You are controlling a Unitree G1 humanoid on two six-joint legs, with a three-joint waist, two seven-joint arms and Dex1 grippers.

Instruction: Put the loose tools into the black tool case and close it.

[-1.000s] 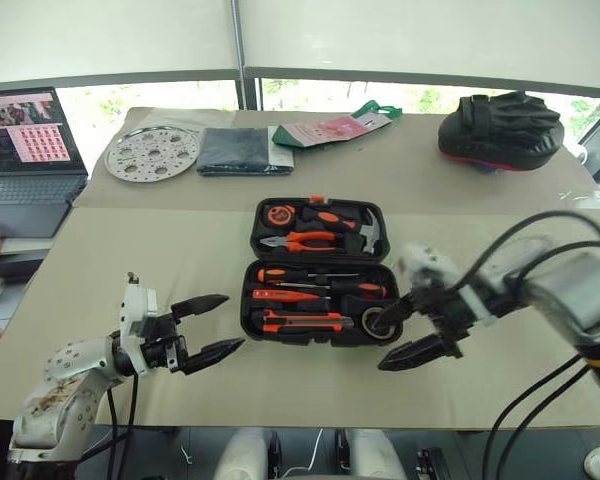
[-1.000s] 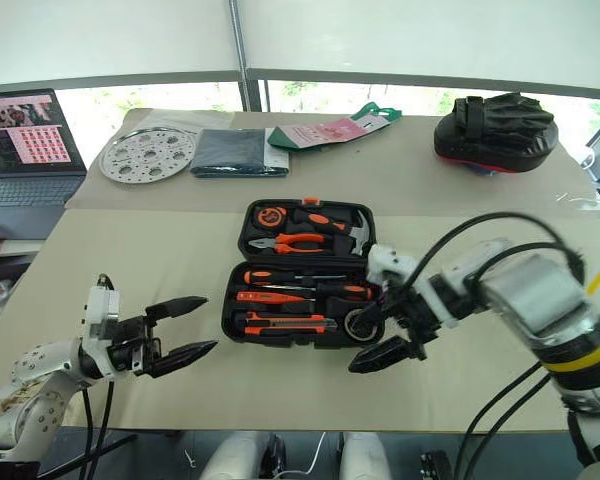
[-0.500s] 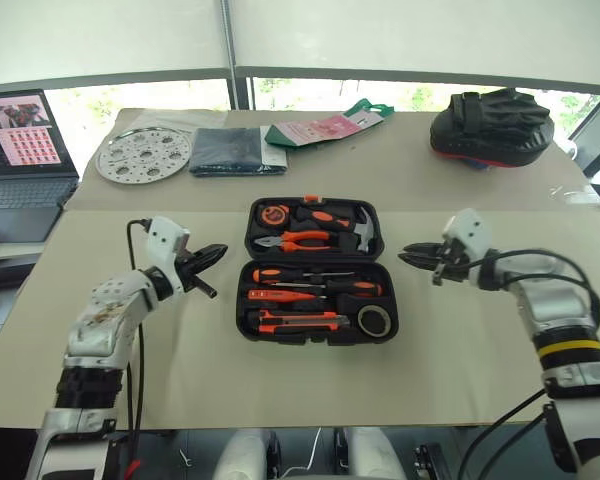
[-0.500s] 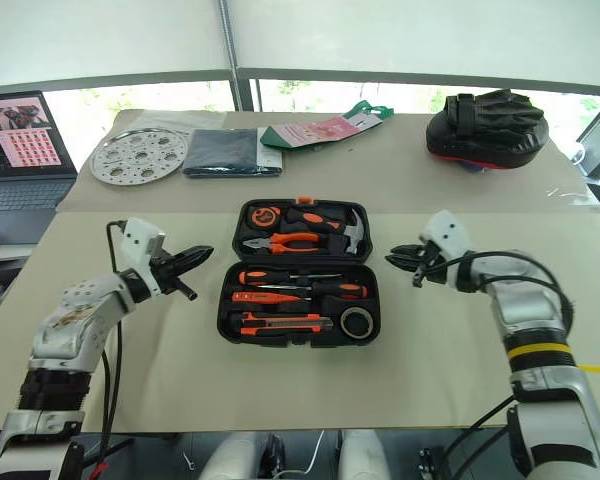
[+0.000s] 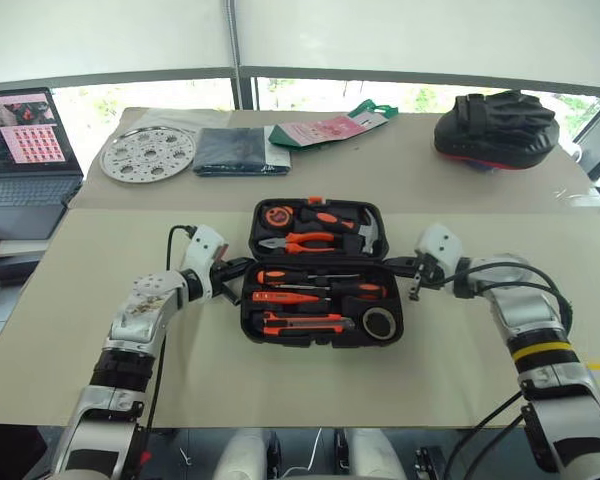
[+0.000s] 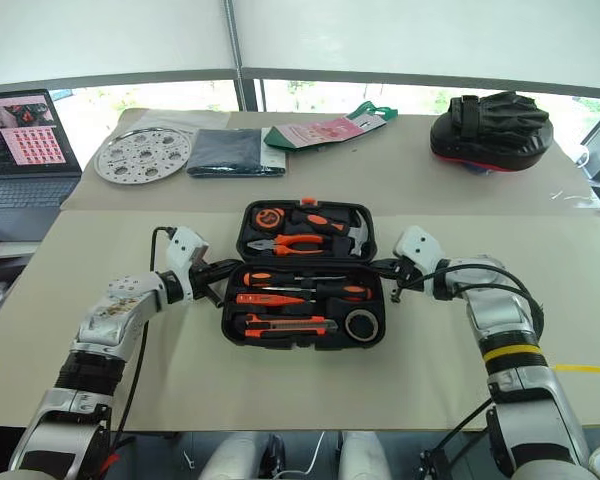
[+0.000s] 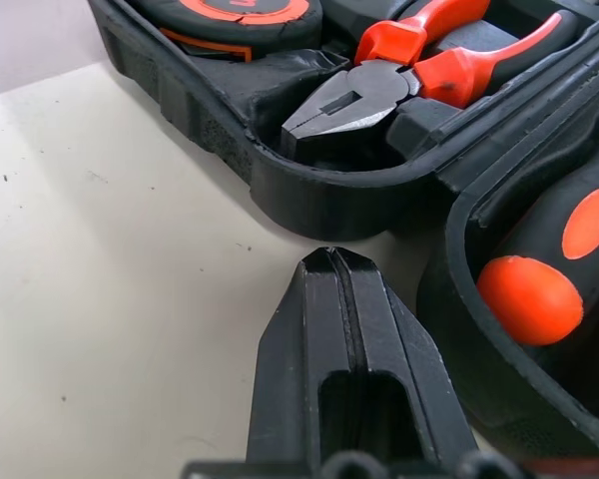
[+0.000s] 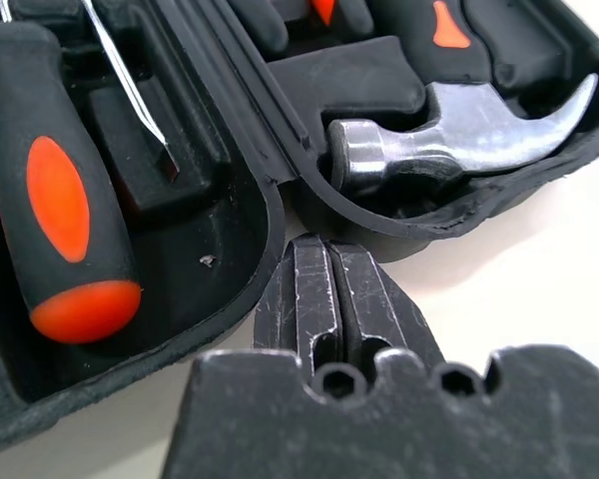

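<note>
The black tool case (image 5: pixel 310 341) lies open on the table in front of me. Its near half holds two long screwdrivers (image 5: pixel 305 274), a small orange screwdriver (image 5: pixel 285 296), the utility knife (image 5: pixel 300 322) and the black tape roll (image 5: pixel 379 322). My left gripper (image 5: pixel 242 268) is shut and empty, its tip by the case's left side where the two halves meet (image 7: pixel 334 264). At the right side of the case, my right gripper (image 5: pixel 395 266) is also shut and empty, its tip close to the hinge corner (image 8: pixel 329 249).
The far half holds a tape measure (image 5: pixel 277 213), pliers (image 5: pixel 305 240) and a hammer (image 5: pixel 365 232). Behind the case lie a perforated metal disc (image 5: pixel 150 153), a dark folded cloth (image 5: pixel 232 150), a pink leaflet (image 5: pixel 330 128) and a black mitt (image 5: pixel 498 130). A laptop (image 5: pixel 20 150) stands far left.
Both grippers went from open to shut. Both arms moved inward, to the left and right sides of the case.
</note>
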